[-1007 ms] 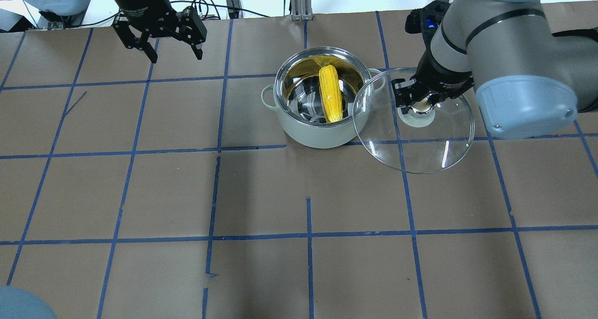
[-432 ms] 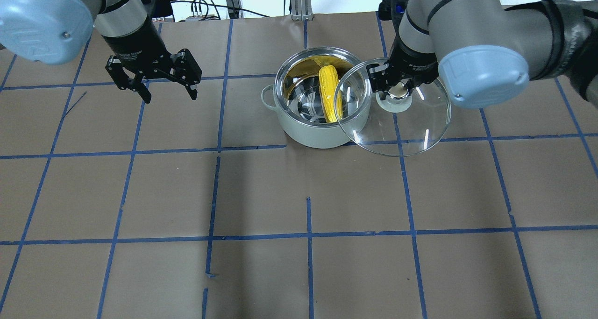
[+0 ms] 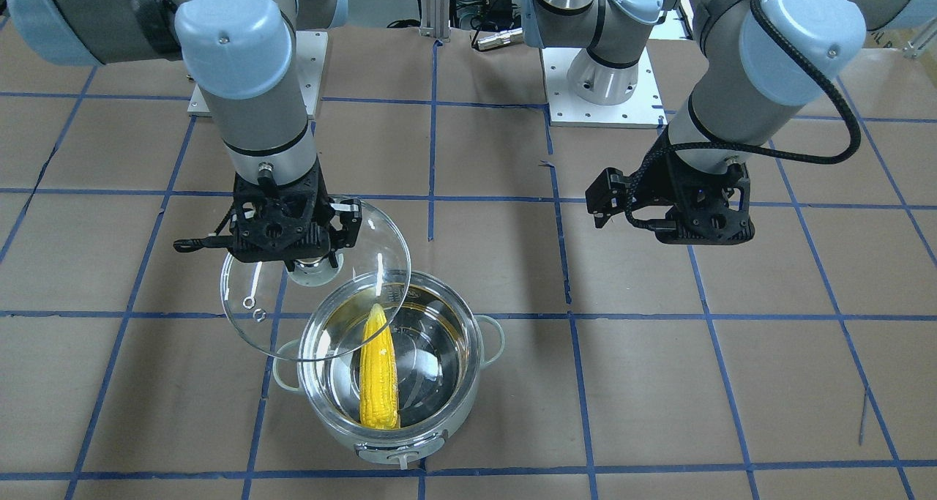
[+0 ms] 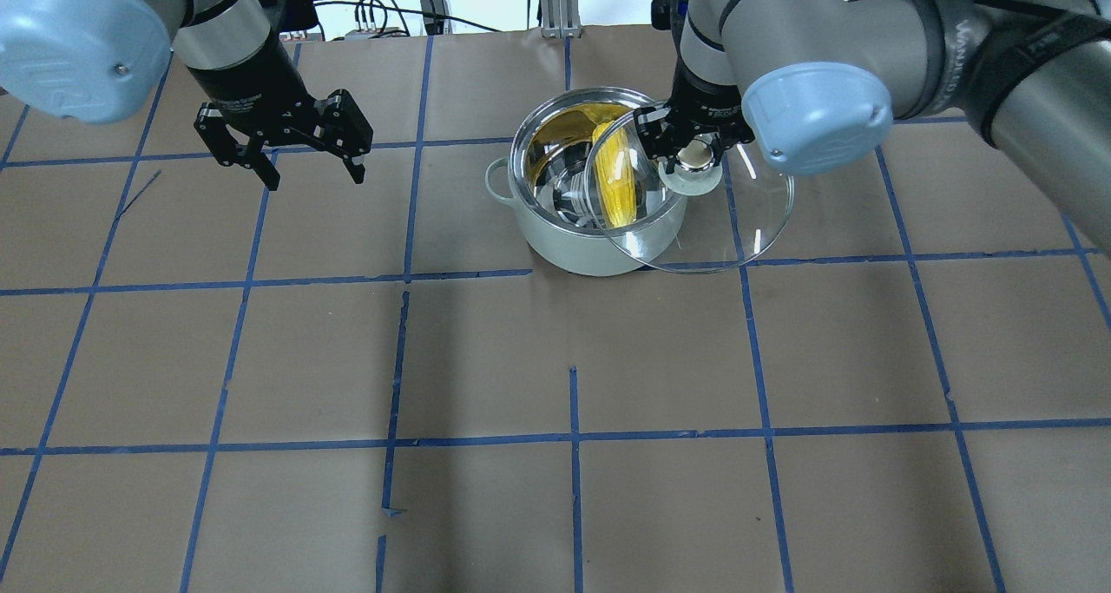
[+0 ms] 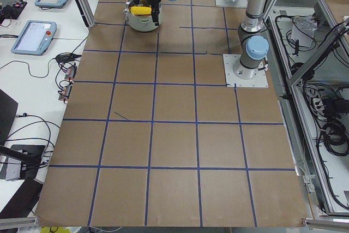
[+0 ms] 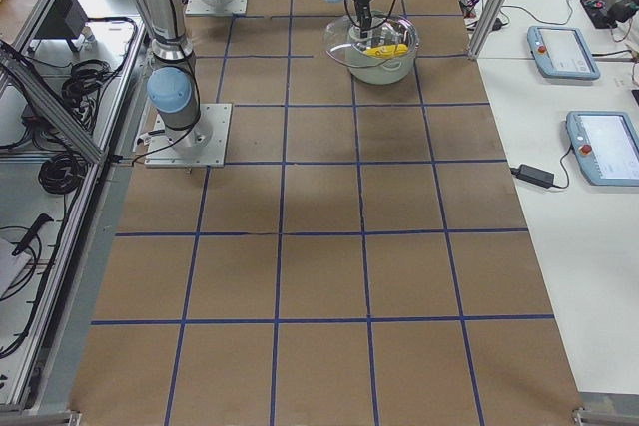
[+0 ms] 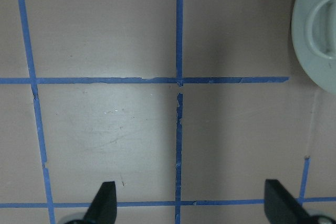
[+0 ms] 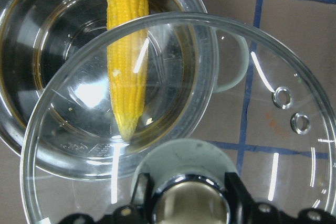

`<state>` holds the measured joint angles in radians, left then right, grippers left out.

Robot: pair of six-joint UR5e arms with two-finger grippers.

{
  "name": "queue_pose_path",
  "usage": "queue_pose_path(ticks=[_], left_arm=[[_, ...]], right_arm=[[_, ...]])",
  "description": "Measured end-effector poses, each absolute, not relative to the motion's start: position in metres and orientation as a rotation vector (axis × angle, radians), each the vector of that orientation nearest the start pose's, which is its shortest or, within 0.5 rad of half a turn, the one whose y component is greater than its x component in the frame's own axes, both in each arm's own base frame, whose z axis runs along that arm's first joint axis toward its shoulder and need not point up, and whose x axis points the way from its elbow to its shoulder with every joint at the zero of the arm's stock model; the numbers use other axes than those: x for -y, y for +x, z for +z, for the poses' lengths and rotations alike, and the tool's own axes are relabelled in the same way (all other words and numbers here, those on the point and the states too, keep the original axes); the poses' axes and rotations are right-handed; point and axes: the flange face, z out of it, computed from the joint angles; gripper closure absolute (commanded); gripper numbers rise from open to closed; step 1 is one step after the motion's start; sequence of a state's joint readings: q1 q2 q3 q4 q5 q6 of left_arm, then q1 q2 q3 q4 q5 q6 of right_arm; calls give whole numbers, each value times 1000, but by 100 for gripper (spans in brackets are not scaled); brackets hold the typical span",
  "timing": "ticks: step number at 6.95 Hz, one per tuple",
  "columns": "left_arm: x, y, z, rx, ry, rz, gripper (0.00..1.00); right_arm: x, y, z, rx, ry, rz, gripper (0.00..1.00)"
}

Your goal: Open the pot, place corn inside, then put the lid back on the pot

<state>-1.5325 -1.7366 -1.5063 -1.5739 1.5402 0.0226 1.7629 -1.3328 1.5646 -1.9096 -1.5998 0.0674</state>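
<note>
Brown paper table with a blue tape grid. The pot sits upper middle of the overhead view, with the corn already lying inside. The right gripper is pinched on the knob of the glass lid, which hangs only partly over the pot, overlapping its right side. The left gripper is spread wide and holding nothing, off in the upper left.

My worry: if the lid goes down off-centre like this, its edge catches the rim and sits cocked, or it shoves the pot sideways. That round knob could also slip in the pinch. The corn's fat end looks propped near the rim and might foul the lid, hard to tell.
</note>
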Motion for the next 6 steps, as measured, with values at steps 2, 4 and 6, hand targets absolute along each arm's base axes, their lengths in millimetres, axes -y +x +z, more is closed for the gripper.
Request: queue_pose_path(ticks=[2, 4, 6], left_arm=[[555, -111, 433, -3171, -46, 161, 0], [556, -109, 433, -3166, -122, 163, 0], [555, -109, 433, -3162, -167, 162, 0]], right_arm=[[573, 268, 387, -3158, -177, -178, 69], [600, 281, 380, -3156, -173, -194, 69], [620, 291, 375, -3150, -168, -233, 69]])
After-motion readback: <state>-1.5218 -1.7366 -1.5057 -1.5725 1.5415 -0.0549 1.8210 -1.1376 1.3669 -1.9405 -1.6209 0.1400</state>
